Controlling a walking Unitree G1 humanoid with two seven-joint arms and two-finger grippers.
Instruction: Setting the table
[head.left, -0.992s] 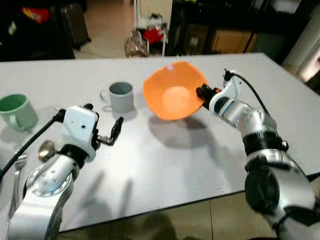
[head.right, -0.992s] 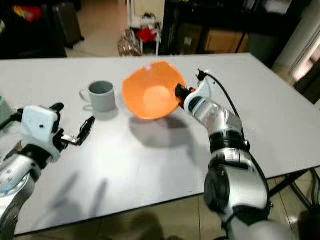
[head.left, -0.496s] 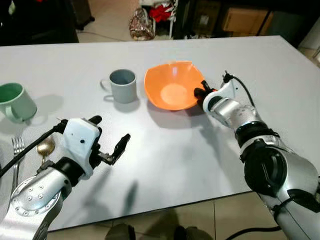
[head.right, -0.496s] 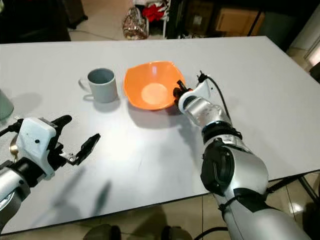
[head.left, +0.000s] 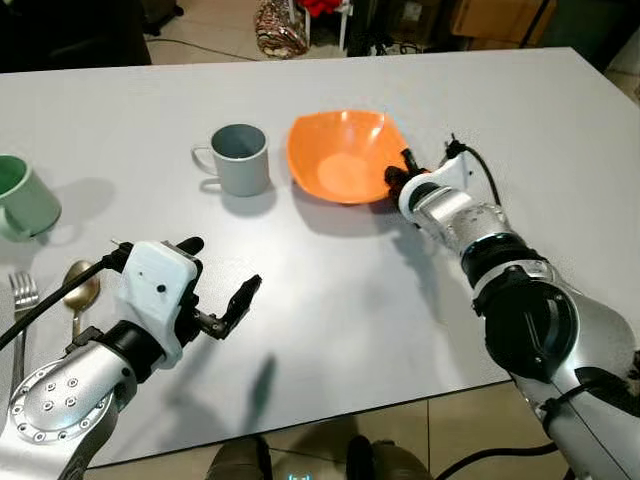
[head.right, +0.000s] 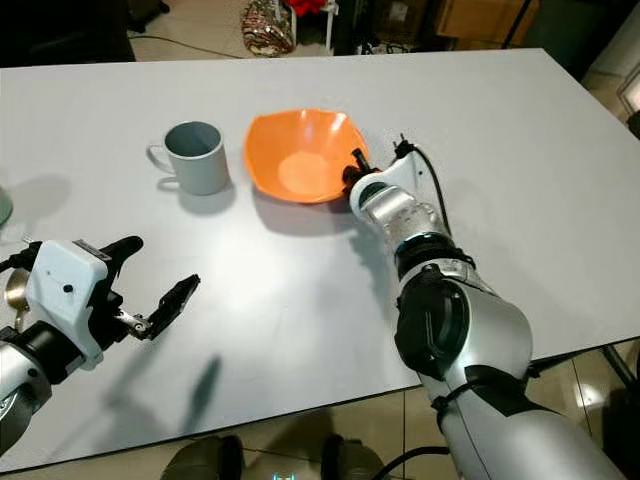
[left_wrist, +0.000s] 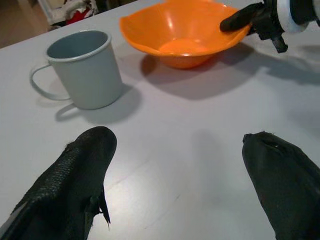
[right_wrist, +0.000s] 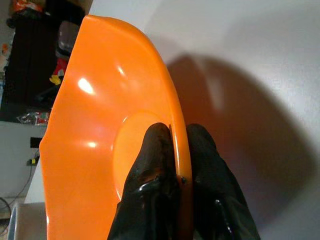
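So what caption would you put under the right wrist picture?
Right tool pinching the rim of the orange bowl over the white table.

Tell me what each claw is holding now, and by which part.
The right claw pinches the orange bowl by its rim. The left claw is open and holds nothing.

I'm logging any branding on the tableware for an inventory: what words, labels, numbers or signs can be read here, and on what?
None: no readable text anywhere.
The orange bowl, grey mug and green mug are plain.
The right gripper pinching the bowl's rim and the left gripper carry no markings.
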